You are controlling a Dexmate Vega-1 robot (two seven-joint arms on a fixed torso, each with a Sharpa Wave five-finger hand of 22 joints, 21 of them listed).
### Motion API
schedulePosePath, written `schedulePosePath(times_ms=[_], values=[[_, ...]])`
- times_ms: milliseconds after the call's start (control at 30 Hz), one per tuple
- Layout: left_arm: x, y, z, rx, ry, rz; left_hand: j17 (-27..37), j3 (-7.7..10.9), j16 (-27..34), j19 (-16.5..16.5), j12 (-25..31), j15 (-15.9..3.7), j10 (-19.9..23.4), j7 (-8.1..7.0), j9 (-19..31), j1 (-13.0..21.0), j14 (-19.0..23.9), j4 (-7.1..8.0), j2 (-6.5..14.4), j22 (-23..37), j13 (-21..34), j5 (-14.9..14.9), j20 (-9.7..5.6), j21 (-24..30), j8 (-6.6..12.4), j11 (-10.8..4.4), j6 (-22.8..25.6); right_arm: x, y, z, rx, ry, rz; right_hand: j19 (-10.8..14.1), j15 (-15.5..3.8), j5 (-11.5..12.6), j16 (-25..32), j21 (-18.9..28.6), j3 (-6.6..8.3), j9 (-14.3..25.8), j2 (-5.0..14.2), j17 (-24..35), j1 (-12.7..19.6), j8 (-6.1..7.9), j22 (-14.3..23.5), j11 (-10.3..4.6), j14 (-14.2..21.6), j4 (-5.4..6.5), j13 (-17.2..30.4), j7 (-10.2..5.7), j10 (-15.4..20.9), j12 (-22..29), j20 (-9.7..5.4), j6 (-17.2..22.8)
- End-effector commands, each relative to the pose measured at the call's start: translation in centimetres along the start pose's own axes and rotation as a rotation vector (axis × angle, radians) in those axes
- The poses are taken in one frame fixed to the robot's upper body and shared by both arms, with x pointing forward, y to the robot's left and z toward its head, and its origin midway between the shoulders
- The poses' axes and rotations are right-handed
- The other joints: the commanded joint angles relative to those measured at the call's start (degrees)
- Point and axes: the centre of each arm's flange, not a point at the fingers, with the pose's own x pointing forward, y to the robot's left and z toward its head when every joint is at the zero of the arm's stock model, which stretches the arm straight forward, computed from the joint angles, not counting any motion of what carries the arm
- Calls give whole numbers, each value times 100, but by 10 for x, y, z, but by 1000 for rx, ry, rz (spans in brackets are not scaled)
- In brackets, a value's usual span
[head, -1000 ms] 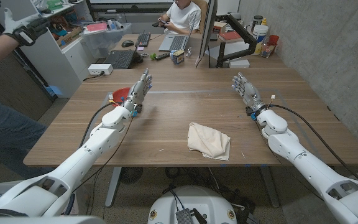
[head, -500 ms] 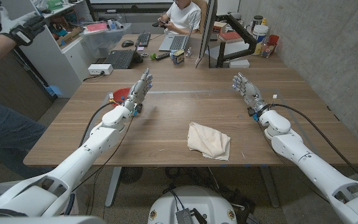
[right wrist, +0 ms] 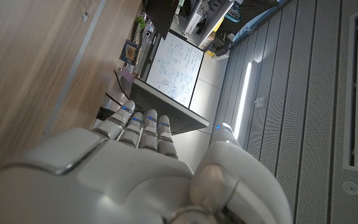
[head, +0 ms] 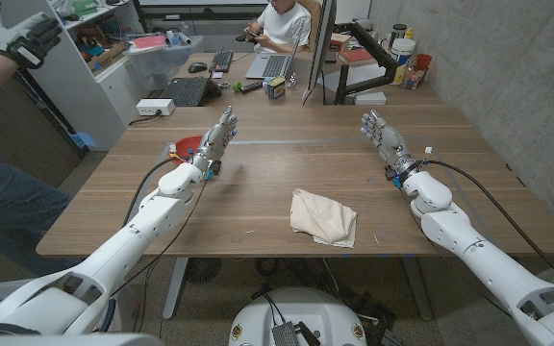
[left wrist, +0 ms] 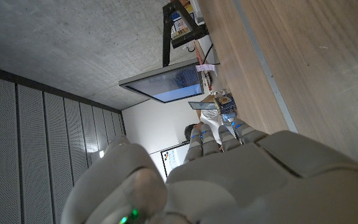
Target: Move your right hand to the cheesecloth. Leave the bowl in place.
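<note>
Our right hand (head: pixel 388 144) has crept a little further right since a second ago, and the cheesecloth (head: pixel 323 217) lies untouched.

We hold both hands raised over the wooden surface (head: pixel 258 183), fingers apart and gripping nothing; the left hand (head: pixel 215 142) is where it was. The cheesecloth sits crumpled well short of our right fingers, nearer the robot and toward the left hand's side, with bare wood between and nothing in the way. The red bowl (head: pixel 187 146) rests just beside our left fingers, on their outer side, unmoved. Beyond our fingertips stand a monitor (head: pixel 314 48), laptops and a seated person (head: pixel 282 24); another person's gloved hand (head: pixel 22 38) has drifted slightly at the far left.
</note>
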Motion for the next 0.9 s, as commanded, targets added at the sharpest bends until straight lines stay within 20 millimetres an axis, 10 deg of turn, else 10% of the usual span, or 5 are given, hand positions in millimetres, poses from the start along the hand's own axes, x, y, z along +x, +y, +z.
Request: schedulePosePath(times_ms=[33, 900], values=[[-2, 1, 2, 6, 0, -2, 26, -30, 16, -67, 10, 1, -36, 9, 32, 29, -51, -6, 35, 31, 18, -18, -152, 3, 32, -26, 10, -4, 8, 5, -14, -39, 17, 16, -37, 13, 35, -4, 13, 33, 29, 32, 9, 8, 10, -10, -1, 0, 8, -50, -2, -34, -39, 10], [0, 4, 7, 22, -5, -5, 26, -56, 22, -90, 20, -10, -27, -10, 33, 39, -47, -7, 57, 33, 18, -32, -125, 4, 30, -31, 17, -10, 19, 12, -76, -161, 15, 175, -98, 16, 94, 22, -5, 36, 12, 32, -4, 66, 10, -71, 225, -21, 14, -122, 256, 21, -40, 167]])
